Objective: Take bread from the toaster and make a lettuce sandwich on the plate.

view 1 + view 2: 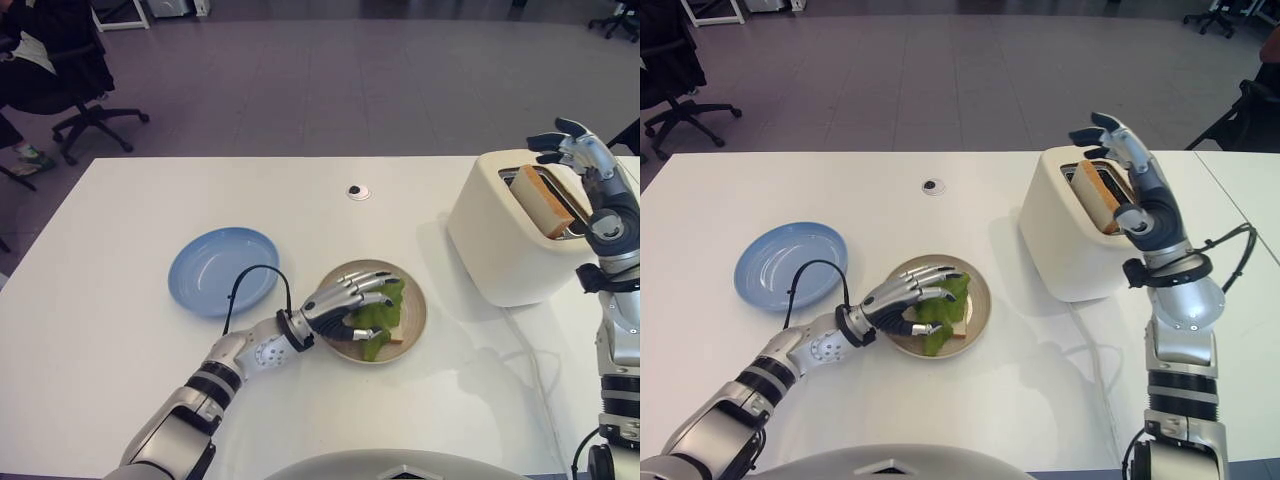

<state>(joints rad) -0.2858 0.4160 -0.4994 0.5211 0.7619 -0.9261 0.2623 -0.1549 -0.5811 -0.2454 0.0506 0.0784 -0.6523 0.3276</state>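
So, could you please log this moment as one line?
left hand: open over lettuce on bread, tan plate | right hand: open at toaster, slice not gripped

the left hand (902, 300) is lying over the near-left edge of the tan plate (981, 290), its fingers spread over the lettuce (943, 312). the green leaf is resting on a slice of bread (959, 330) that is sitting on that plate. the blue plate (790, 262) is standing just to the left, apart from the tan one. to the right, the white toaster (1065, 245) is holding a slice of toast (1098, 195) that is sticking up out of its slot, tilted. the right hand (1130, 165) is hovering above the toaster with fingers spread, holding nothing. a small dark disc (932, 185) is lying farther back on the white table (1040, 370).
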